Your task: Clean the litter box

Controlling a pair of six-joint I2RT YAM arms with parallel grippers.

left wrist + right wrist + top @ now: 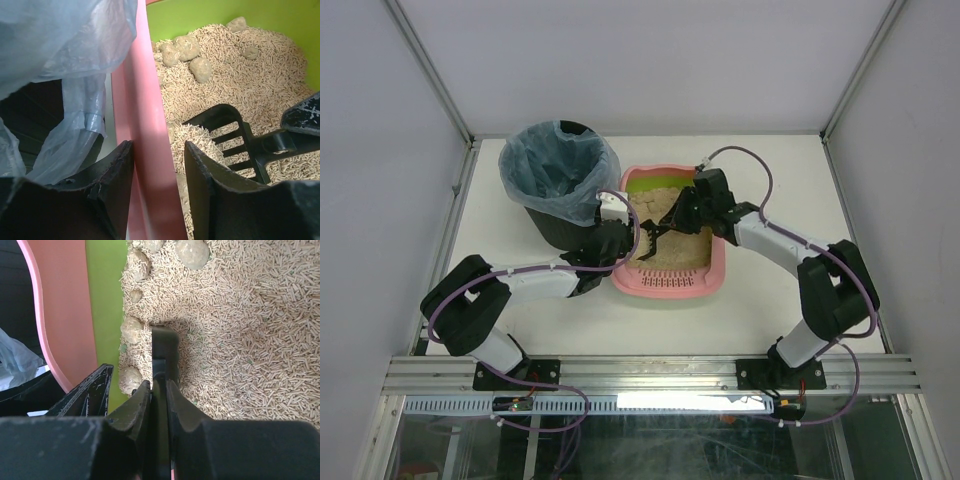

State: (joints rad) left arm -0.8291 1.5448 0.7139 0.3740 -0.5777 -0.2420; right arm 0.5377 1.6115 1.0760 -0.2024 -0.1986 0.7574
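Note:
The pink litter box (716,272) with its lime-green inner rim sits mid-table, holding tan pellet litter and several beige clumps (187,47). My left gripper (623,238) straddles the box's left wall (150,125), one finger outside and one inside, part open. My right gripper (682,215) is shut on the handle of the black slotted scoop (653,230). The scoop's head (230,135) rests on the litter near the left wall, next to clumps (131,330). In the right wrist view the scoop (162,347) shows edge-on between my fingers.
A black round bin lined with a blue plastic bag (560,180) stands right against the box's left side, its bag hanging beside my left gripper (75,100). White walls and metal posts surround the table.

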